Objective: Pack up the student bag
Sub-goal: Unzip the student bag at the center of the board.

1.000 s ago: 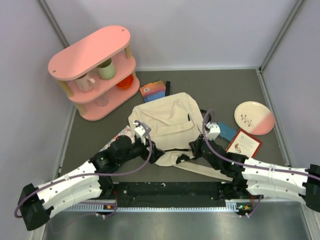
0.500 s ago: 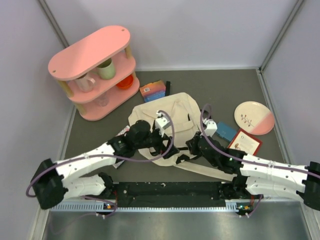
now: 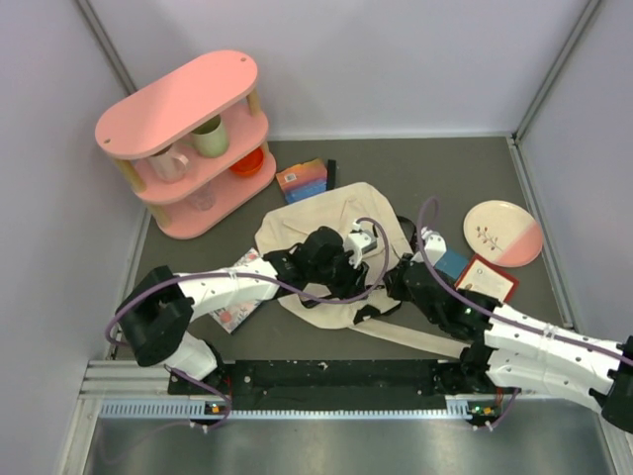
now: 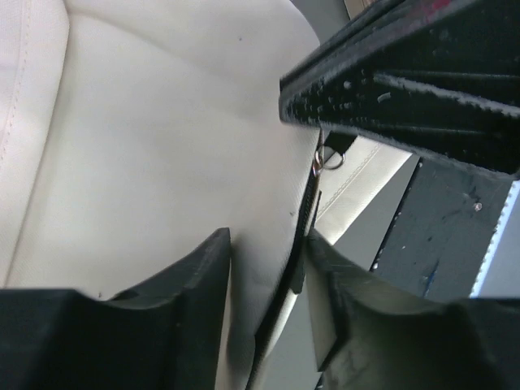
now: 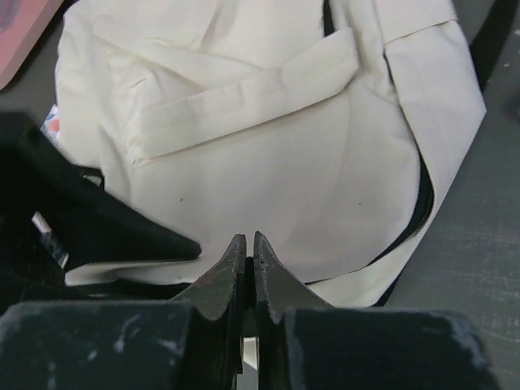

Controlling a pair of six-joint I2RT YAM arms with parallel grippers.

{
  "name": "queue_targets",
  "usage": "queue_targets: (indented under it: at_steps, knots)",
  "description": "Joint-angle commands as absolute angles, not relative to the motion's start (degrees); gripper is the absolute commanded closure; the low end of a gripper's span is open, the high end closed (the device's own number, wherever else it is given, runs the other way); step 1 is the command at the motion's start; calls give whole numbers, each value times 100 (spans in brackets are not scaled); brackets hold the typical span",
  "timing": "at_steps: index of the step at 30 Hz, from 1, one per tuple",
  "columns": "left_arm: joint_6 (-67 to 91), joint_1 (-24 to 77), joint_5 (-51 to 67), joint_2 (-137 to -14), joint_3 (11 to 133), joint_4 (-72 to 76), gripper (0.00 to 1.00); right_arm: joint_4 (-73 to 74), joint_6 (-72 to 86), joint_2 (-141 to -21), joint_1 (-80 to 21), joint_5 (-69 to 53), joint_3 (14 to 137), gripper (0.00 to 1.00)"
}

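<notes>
The student bag (image 3: pixel 316 223), a cream canvas backpack with black trim, lies flat mid-table. Its long strap (image 3: pixel 420 338) trails toward the arm bases. My left gripper (image 3: pixel 370 267) reaches across the bag to its lower right edge. In the left wrist view the left gripper (image 4: pixel 268 280) is open, its jaws straddling the bag's black zipper line (image 4: pixel 307 219). My right gripper (image 3: pixel 395 288) sits at the same edge. In the right wrist view the right gripper (image 5: pixel 249 253) is pressed shut on a thin edge of the bag (image 5: pixel 268 162).
A pink three-tier shelf (image 3: pixel 188 99) with cups and an orange bowl stands at the back left. A colourful box (image 3: pixel 302 179) lies behind the bag. A plate (image 3: pixel 502 233), a blue card (image 3: pixel 452 262) and a red-framed card (image 3: pixel 485 283) lie right. A patterned booklet (image 3: pixel 234 302) lies left.
My left arm has swung right across the bag to its lower right edge, beside the right gripper. The right gripper has shifted slightly and the bag's near edge has bunched.
</notes>
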State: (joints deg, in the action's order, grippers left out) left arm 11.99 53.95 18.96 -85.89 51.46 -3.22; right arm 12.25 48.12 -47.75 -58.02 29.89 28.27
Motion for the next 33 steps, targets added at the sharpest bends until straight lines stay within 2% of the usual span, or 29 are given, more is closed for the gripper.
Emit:
queue_targets:
  at_steps: [1, 2, 3, 4, 8, 23, 26, 27, 30, 32, 33]
  knots:
    - [1125, 5414, 1732, -8640, 5388, -492, 70, 1239, 4667, -4816, -5196, 2523, 3006, 100]
    - [1142, 5414, 1653, -8631, 5370, -570, 80, 1222, 4650, -4816, -4925, 2340, 2988, 100]
    - [1160, 5414, 1644, -8605, 5274, -580, 96, 1178, 4632, -4816, -4800, 2251, 2971, 100]
    - [1230, 5414, 1644, -8535, 5204, -571, 100, 1152, 4606, -4825, -4686, 2128, 2936, 100]
    - [1432, 5414, 1503, -8140, 4694, -379, 100, 1020, 4614, -4939, -4211, 2013, 2874, 100]
    - [2179, 5396, 458, -6390, 2788, -273, 100, 422, 4579, -5703, -3656, 1899, 2883, 100]
    - [2303, 5396, 369, -6162, 2724, -185, 58, 37, 4421, -5739, -3665, 1601, 2769, 100]
    - [2320, 5396, 395, -6118, 2786, -219, 39, 44, 4334, -5722, -3656, 1504, 2682, 100]
    - [2198, 5396, 545, -5924, 3180, -281, 15, -193, 4141, -5538, -3665, 1144, 2532, 100]
    - [2110, 5396, 562, -5906, 3522, -229, 3, -272, 3965, -5371, -3665, 959, 2392, 100]
    - [2005, 5396, 562, -5950, 3620, -142, 1, -281, 3825, -5266, -3665, 767, 2365, 100]
